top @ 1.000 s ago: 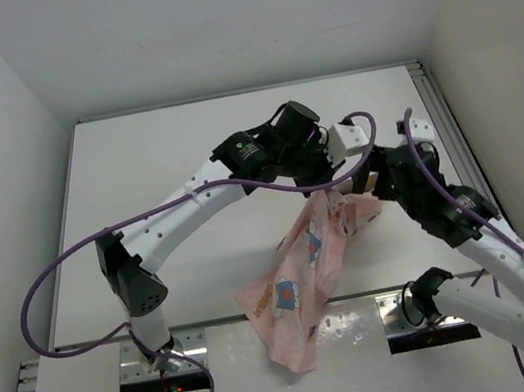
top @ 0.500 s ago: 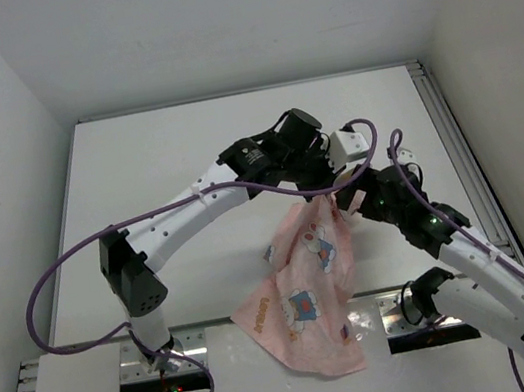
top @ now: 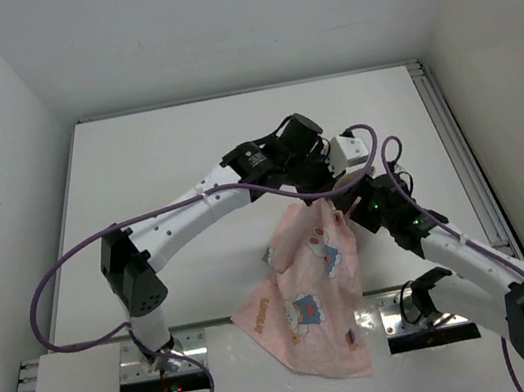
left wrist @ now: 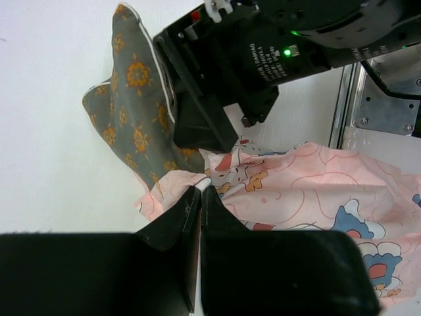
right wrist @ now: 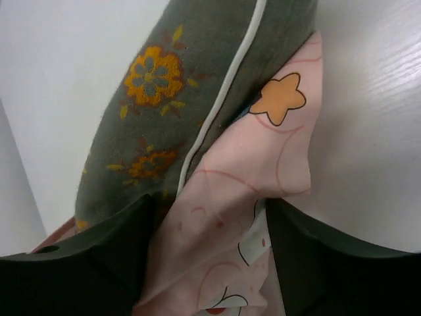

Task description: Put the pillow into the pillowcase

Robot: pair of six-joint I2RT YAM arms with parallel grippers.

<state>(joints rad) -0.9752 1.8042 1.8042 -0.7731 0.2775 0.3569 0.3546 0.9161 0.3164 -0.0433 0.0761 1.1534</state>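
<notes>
The only writing you have outside the pillowcase is a few lines of white lettering on the black housing of the right arm's wrist [left wrist: 263, 59], next to a lit green lamp [left wrist: 287, 51]. It is too small and too turned to read. The pillowcase [top: 309, 289] carries printed cartoon figures, an orange flower shape and a short line of orange lettering.

Your left end effector [left wrist: 199, 191] is clenched on a pinch of the pillowcase's upper edge. From the top camera the pink cloth hangs from it and spreads down over the near edge of the bench [top: 167, 172], between the two arm bases.

The pillow [left wrist: 135, 112] stands on end just beyond that pinch. Its lower end is tucked behind the pink cloth and its upper end is bare above it.

Your right end effector [right wrist: 210, 250] has its fingers well apart, astride the pillow [right wrist: 151, 99] and a fold of the pillowcase [right wrist: 223, 197]. You cannot tell whether they press on either.

The right wrist sits tight against the pillow and hides its far side from the left wrist camera. Purple cables [top: 54, 283] loop beside the arms, and a metal rail [top: 456, 141] runs along the bench's right edge.
</notes>
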